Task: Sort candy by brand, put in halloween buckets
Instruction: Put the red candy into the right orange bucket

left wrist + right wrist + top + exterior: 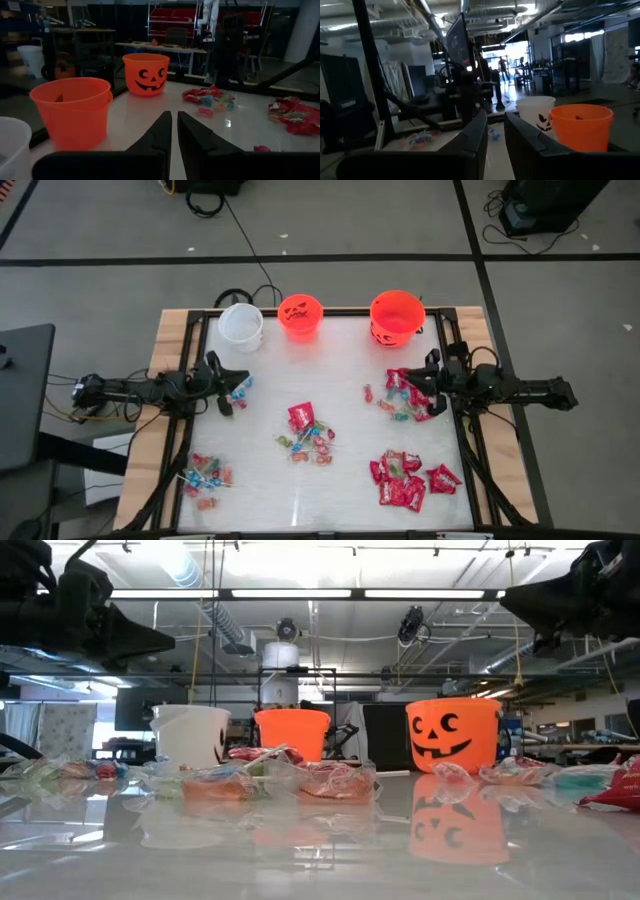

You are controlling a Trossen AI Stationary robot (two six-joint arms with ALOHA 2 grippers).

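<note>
Three halloween buckets stand along the table's far edge: a white one (240, 323), a small orange one (300, 317) and a larger orange one (397, 317) with a black face (450, 735). The candy lies in loose piles on the tabletop: small wrapped pieces at centre (305, 435), at near left (205, 477) and beside each gripper, and red packets at near right (410, 478). My left gripper (232, 385) hovers level at the left edge, its fingers (162, 132) nearly together, with nothing between them. My right gripper (425, 385) hovers at the right edge, slightly open and empty (495, 132).
A black frame rims the tabletop (330, 500). Small candy lies just beyond the left gripper (240, 388), and mixed candy with red packets beyond the right one (405, 395). Bare tabletop lies between the piles and in front of the buckets (330, 365).
</note>
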